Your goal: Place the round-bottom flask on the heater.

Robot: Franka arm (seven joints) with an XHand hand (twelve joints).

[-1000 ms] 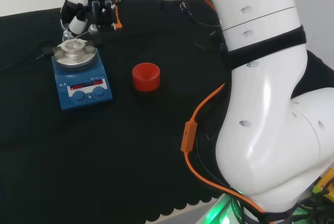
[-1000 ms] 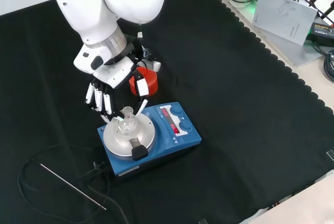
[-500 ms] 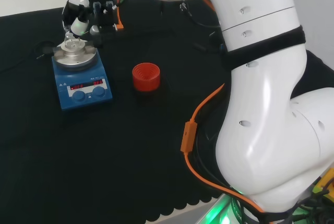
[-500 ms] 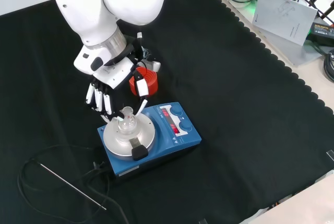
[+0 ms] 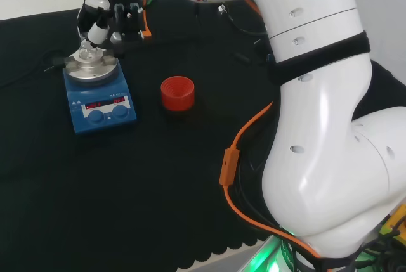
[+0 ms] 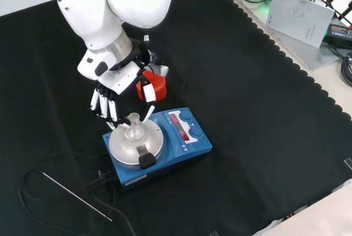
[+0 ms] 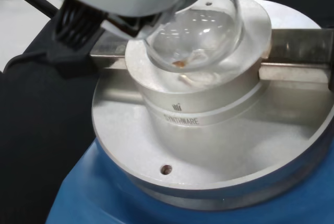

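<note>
Overhead, the hand [image 6: 118, 95] hangs above the heater [image 6: 157, 144], fingers [image 6: 102, 104] pointing down, straight and spread, just clear of the round-bottom flask [image 6: 133, 130]. That flask sits upright in the heater's metal block [image 7: 209, 104], near the bench's left edge in the head view. Just beyond stands 1 red ribbed stand [image 5: 177, 93] on black cloth [image 6: 247, 109].

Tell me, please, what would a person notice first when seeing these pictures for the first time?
First, the big white arm at the right of the head view. Then the blue heater on the black cloth, with the clear round-bottom flask sitting in its metal top and the hand just above, fingers relaxed around the neck. A red ribbed stand sits to the heater's right in the head view.
</note>
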